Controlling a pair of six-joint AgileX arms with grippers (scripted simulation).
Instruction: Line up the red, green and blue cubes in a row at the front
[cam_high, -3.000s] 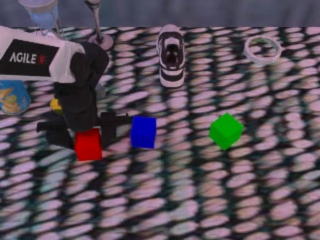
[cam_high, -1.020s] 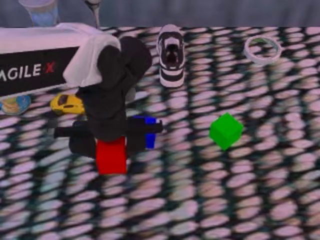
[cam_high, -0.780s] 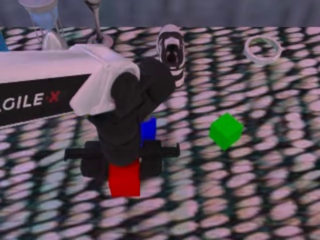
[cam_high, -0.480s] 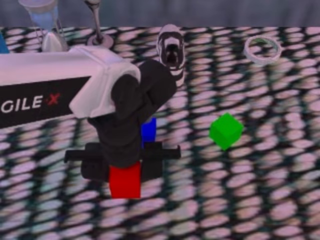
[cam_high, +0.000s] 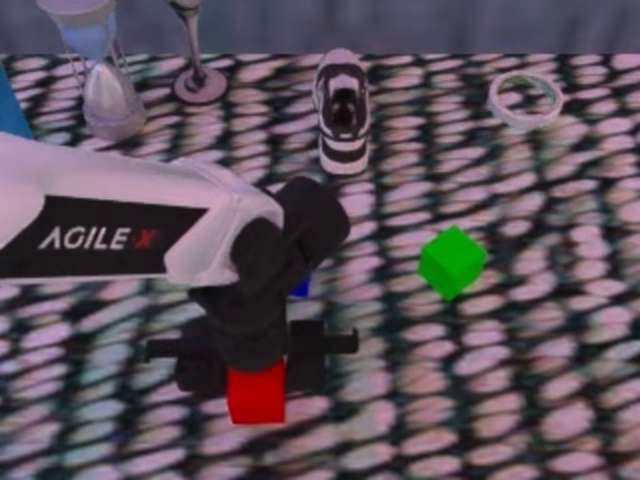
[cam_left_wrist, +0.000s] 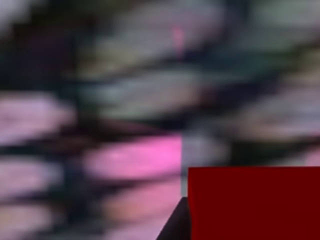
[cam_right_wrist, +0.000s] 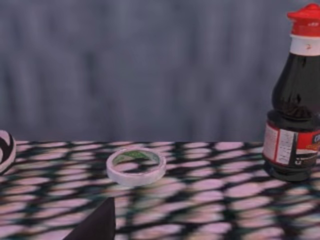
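Left gripper (cam_high: 256, 372) is closed on the red cube (cam_high: 256, 394) near the table's (cam_high: 560, 400) front edge — its arm reads "AGILE X". Green cube (cam_high: 452, 261) sits mid-right; blue cube (cam_high: 301, 288) is mostly hidden.

The bright red matte cube (cam_high: 256, 394) sits at the front of the table, left of centre, its upper part covered by the black left gripper (cam_high: 250, 362) whose fingers flank it on either side; in the left wrist view its flat red face (cam_left_wrist: 254, 203) fills one corner. The deep blue matte cube (cam_high: 301, 288) lies just behind it, almost wholly hidden under the arm, only a small sliver showing. The bright green matte cube (cam_high: 452, 261) rests well apart to the right, mid-table, turned at an angle to the table edge, uncovered and untouched.
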